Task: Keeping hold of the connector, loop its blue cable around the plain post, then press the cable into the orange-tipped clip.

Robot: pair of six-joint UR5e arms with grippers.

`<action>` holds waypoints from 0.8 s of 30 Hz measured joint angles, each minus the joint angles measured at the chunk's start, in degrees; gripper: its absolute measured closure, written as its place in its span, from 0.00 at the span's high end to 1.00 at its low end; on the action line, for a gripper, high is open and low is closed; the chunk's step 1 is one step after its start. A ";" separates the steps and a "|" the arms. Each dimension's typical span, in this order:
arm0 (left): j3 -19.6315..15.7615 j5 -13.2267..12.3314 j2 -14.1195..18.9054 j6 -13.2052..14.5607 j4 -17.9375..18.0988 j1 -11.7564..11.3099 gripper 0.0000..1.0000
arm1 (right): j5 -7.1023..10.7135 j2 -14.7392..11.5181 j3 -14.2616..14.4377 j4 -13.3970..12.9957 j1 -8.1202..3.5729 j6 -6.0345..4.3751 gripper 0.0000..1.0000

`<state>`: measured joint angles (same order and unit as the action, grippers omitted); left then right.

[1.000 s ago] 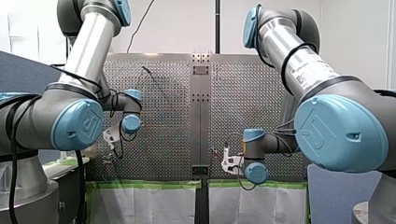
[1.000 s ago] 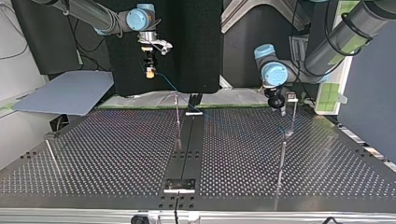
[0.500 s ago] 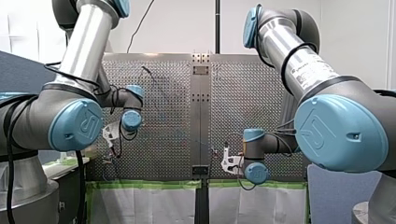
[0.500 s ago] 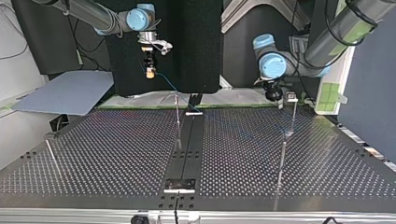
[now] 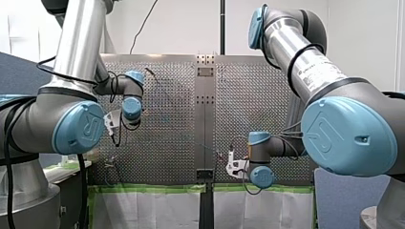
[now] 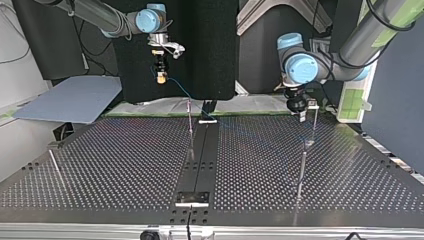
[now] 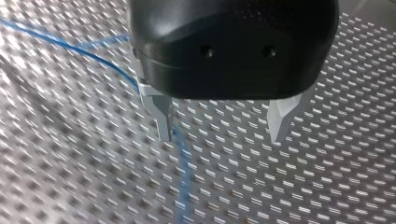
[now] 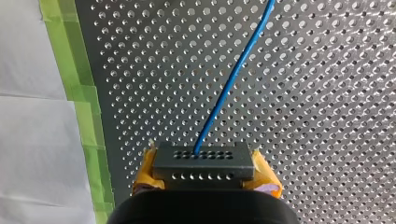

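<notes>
My right gripper (image 8: 204, 183) has its yellow pads shut on a dark grey connector (image 8: 203, 161), from which the blue cable (image 8: 232, 77) runs off over the perforated plate. In the top view this gripper (image 6: 161, 76) hangs high at the back left, and the cable (image 6: 180, 91) slopes down toward a thin metal post (image 6: 190, 127) near the middle. My left gripper (image 7: 222, 133) is open, its metal fingers (image 7: 161, 116) bare; the blue cable (image 7: 183, 158) passes under one finger. It hovers at the top view's back right (image 6: 300, 114) beside another post (image 6: 313, 126). I cannot make out an orange tip.
Further thin posts stand at the top view's right (image 6: 301, 172) and near left (image 6: 55, 167). A dark centre rail (image 6: 200, 160) splits the perforated table. A grey board (image 6: 70, 102) lies off the back left, and green tape (image 8: 86, 116) lines the table's edge.
My left arm's wrist has risen in the front view, and in the top view its gripper has shifted a little to the right. My right arm and the connector have stayed put.
</notes>
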<state>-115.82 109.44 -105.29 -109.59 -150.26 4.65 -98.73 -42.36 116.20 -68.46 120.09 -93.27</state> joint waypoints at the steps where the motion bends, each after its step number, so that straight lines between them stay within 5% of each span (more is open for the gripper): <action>1: 0.56 0.10 0.56 0.54 -0.57 0.00 1.00 | 0.00 0.00 -0.01 -0.02 0.01 0.00 0.00; 14: 7.90 0.85 7.91 7.83 -7.93 -0.17 1.00 | 0.02 0.00 0.00 0.07 0.07 0.03 0.00; 24: 13.43 5.33 13.44 11.11 -13.46 0.38 1.00 | 0.03 -0.02 -0.02 0.08 0.10 0.04 0.00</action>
<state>-102.39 114.77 -91.85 -98.48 -163.73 5.03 -98.70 -42.38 116.18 -68.38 120.19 -93.23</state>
